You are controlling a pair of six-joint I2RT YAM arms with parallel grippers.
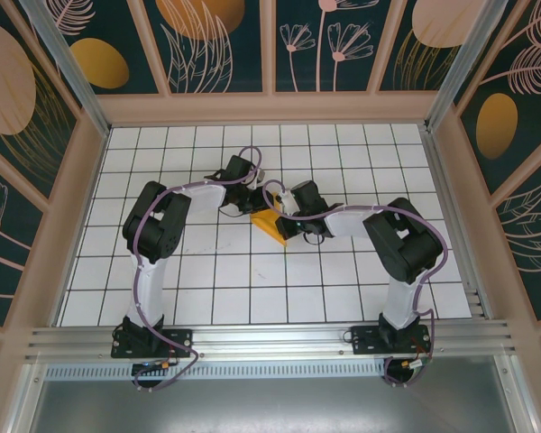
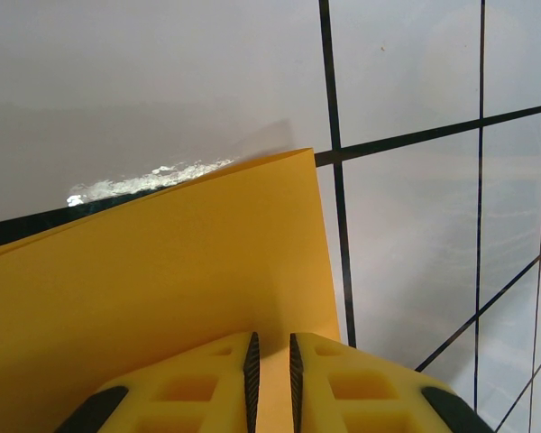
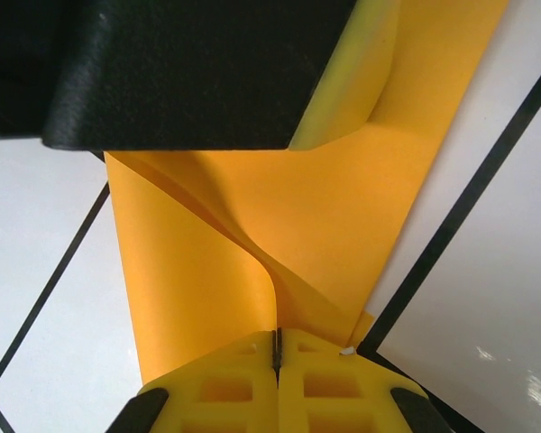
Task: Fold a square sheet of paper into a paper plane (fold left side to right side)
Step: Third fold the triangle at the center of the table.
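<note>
The square sheet of paper [image 1: 270,225] is bright orange and lies partly folded on the white tiles at mid-table, between both grippers. My right gripper [image 3: 276,336] is shut on a raised fold of the sheet [image 3: 189,262]; the paper curves up into its jaws. My left gripper [image 2: 270,338] rests over the sheet [image 2: 162,271] with its jaws a narrow gap apart and orange paper showing below that gap. In the right wrist view, a yellow left finger [image 3: 353,86] presses on the sheet's far part. In the top view, the left gripper [image 1: 255,206] and right gripper [image 1: 283,220] meet over the paper.
The white gridded table [image 1: 207,280] is walled by a wooden frame [image 1: 270,108] at the back and sides. An aluminium rail [image 1: 270,338] runs along the near edge by the arm bases. Open tiles lie all round the paper.
</note>
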